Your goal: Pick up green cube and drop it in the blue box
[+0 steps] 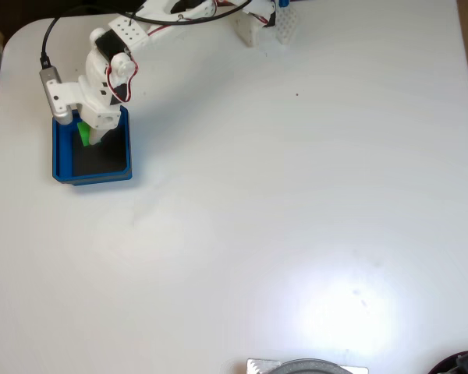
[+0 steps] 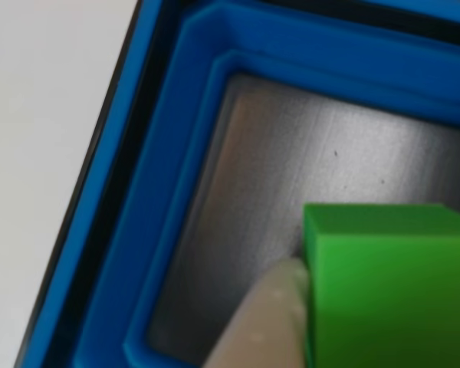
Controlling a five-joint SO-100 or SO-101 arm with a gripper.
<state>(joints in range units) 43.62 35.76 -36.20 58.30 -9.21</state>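
We have the tool (image 1: 92, 137) hanging over the far left part of the blue box (image 1: 59, 156), which sits near the left edge of the white worktop (image 1: 296, 202). Its fingers close on the green cube (image 1: 84, 132), 1 pale fingertip (image 2: 264, 322) pressed against the cube's left face in the other view, above the dark floor. The risk we see is in the release: the cube sits close to the far wall, so it may clip that rim and tumble out if the fingers part unevenly
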